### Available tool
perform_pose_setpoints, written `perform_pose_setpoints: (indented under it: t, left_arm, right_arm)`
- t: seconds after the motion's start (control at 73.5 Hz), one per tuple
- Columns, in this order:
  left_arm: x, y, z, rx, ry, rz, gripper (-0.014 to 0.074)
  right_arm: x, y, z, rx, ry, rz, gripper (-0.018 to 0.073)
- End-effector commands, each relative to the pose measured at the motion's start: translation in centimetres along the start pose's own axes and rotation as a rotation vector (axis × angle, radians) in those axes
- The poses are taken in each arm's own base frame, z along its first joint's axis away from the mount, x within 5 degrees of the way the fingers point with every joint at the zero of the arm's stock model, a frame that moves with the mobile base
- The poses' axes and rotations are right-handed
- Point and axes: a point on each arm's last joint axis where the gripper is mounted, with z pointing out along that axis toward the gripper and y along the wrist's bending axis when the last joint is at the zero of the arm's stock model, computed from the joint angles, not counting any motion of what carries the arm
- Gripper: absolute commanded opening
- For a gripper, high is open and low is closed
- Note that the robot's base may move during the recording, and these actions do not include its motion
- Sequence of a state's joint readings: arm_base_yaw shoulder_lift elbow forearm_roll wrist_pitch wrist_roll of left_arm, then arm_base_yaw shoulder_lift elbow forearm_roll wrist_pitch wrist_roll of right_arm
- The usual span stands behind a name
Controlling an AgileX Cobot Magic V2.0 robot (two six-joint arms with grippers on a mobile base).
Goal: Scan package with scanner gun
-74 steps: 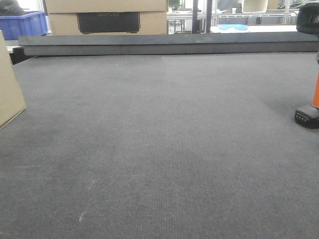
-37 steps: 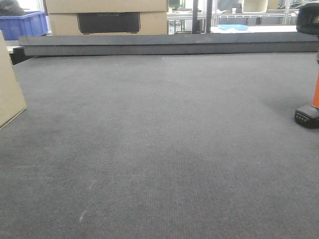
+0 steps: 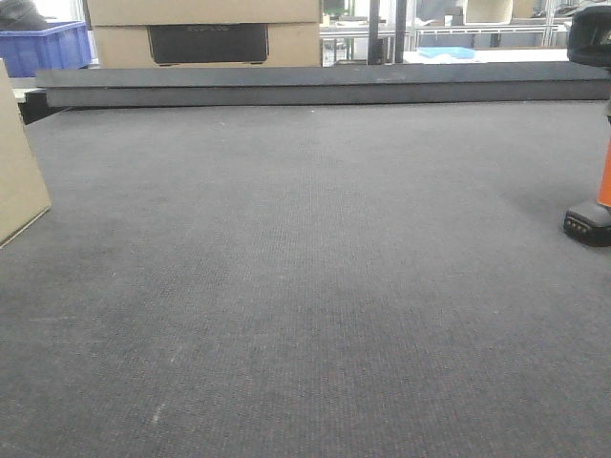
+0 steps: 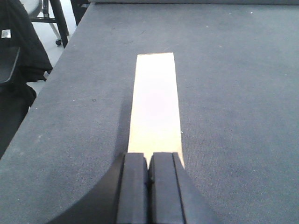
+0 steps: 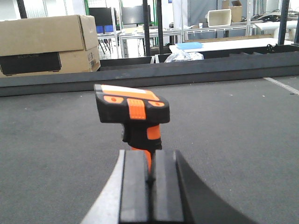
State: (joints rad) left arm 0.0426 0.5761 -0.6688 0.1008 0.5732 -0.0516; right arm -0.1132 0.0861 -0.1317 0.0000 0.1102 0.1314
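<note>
The package is a tan cardboard box. Its corner shows at the left edge of the front view (image 3: 14, 162), and in the left wrist view (image 4: 155, 102) its narrow top face runs away from me on the grey mat. My left gripper (image 4: 149, 156) is shut and empty, just short of the box's near end. The scanner gun (image 5: 133, 109) is black and orange and stands upright on the mat. Its base shows at the right edge of the front view (image 3: 592, 221). My right gripper (image 5: 149, 154) is shut right behind its orange handle; contact cannot be told.
A long dark ledge (image 3: 325, 84) bounds the far side of the mat. Behind it stand a large cardboard box (image 3: 205, 29) and a blue crate (image 3: 43, 46). The table's left edge (image 4: 60, 70) drops to the floor beside a black chair (image 4: 18, 70).
</note>
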Motion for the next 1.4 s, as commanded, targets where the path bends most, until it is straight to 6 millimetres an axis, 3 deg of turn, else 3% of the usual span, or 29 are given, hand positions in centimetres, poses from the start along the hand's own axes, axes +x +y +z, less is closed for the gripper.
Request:
perform_pose_setpoints:
  t: [0.0,0.15,0.258,0.449,0.625,0.816,1.387]
  left_arm:
    - [-0.4,-0.1,-0.2,0.017,-0.053,-0.025,-0.0111]
    - [-0.2,-0.5,-0.3,0.059,-0.234,-0.094,-0.0111]
    - [1.0,-0.5,-0.8,0.072,-0.401,-0.133,-0.0111]
    - [4.6,-0.6,-2.3,0.072,-0.513,-0.136,-0.0111]
    - [6.5,-0.5,-4.0,0.075,-0.597,-0.137,-0.0111]
    - [7.0,-0.5,-5.3,0.077,-0.644,-0.137,-0.0111]
    - [7.0,-0.5,-5.3,0.077,-0.646,-0.137,-0.0111]
  right_arm:
    - [-0.9,0.1,-0.3,0.003,-0.002,0.001,-0.0167]
    - [-2.6,0.3,-0.8,0.011,0.007,-0.041,-0.0167]
    - [-3.6,0.4,-1.0,0.009,-0.02,-0.103,-0.0167]
    - [-3.4,0.5,-1.1,-0.015,0.006,-0.104,-0.0167]
    - [-3.4,0.8,-1.4,-0.091,-0.002,-0.102,-0.0167]
    - [-3.7,1.0,-1.5,-0.137,-0.028,-0.092,-0.0167]
    - [-3.6,1.0,-1.5,-0.141,-0.028,-0.092,-0.0167]
